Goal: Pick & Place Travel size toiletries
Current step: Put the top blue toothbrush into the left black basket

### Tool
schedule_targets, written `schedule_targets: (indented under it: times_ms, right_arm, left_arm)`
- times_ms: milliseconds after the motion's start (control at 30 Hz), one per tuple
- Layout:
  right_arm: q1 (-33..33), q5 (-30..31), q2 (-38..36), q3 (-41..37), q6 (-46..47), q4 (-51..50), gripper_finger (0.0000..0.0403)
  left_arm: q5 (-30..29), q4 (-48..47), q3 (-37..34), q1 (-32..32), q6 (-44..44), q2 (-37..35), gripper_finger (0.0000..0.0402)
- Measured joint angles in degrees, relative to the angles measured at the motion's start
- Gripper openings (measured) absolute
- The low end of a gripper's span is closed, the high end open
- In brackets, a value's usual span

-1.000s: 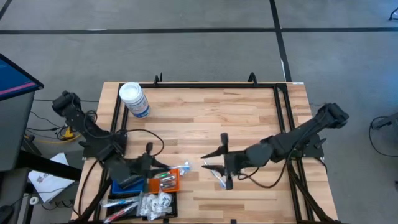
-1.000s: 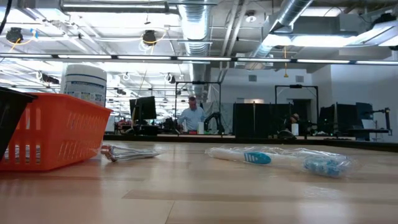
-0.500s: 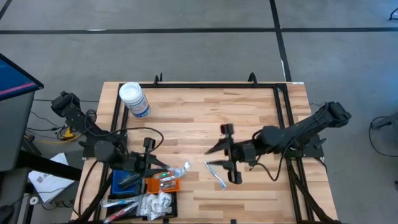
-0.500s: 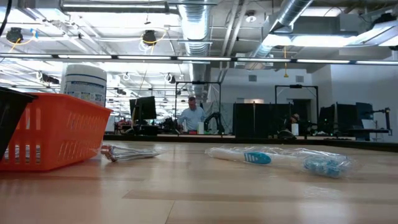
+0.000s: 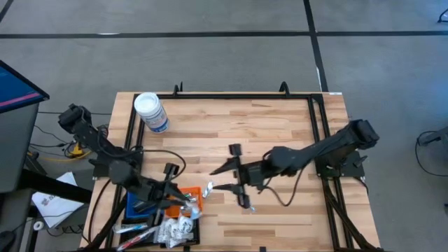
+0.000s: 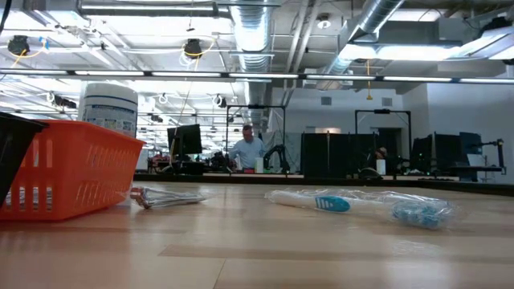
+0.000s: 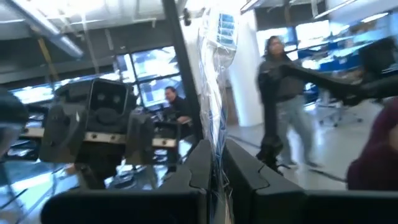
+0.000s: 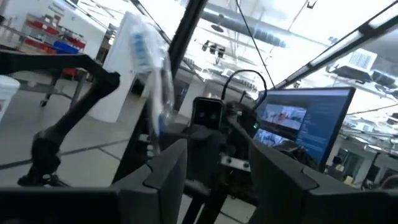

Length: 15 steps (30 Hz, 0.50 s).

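My left gripper (image 5: 186,201) hovers over the orange tray (image 5: 193,208) at the table's near left, shut on a clear-wrapped toothbrush (image 7: 214,74), which also shows in the right wrist view (image 8: 146,56). My right gripper (image 5: 213,180) stands open just to its right, facing it, with nothing between its fingers. A second wrapped toothbrush (image 6: 353,205) lies flat on the wood, partly under my right gripper (image 5: 247,206). A silvery packet (image 5: 208,190) lies flat beside the orange tray (image 6: 169,195). My left gripper pinches the wrapped toothbrush's lower end (image 7: 214,165) between its two fingers. The fingers point toward the table's right, tipped a little above level. The toothbrush stands upright above them, lifted clear of the tray.
A white-lidded clear jar (image 5: 150,112) stands at the far left. A blue tray (image 5: 134,204) sits left of the orange one, and a black tray (image 5: 140,227) with white packets (image 5: 175,227) is at the near edge. Bare wood spreads across the middle and right. A person (image 7: 283,93) stands beyond the table.
My right gripper has gone toward the table's left, up to the left gripper, and tipped its fingers upward. My left gripper has risen a little and tipped up, turning the wrapped toothbrush upright. The toothbrush and the packet on the table have stayed where they were.
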Motion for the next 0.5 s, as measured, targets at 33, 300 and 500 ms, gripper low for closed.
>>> schedule_targets:
  times_ms: [33, 300, 500]
  right_arm:
    - [-0.16, 0.02, 1.49, 1.67, 0.29, -0.62, 0.0169]
    - [1.11, 3.31, 9.44, 15.11, 1.02, -15.86, 0.0225]
    - [1.26, 0.73, 9.53, 16.07, 1.9, -17.94, 0.024]
  left_arm:
    - [-1.2, 0.05, 0.0, 0.13, 0.03, 0.33, 0.0011]
    - [-5.38, -0.24, 0.0, -0.01, 0.25, 1.23, 0.0011]
    - [-6.13, -1.18, 0.0, -0.01, 0.19, 1.23, 0.0011]
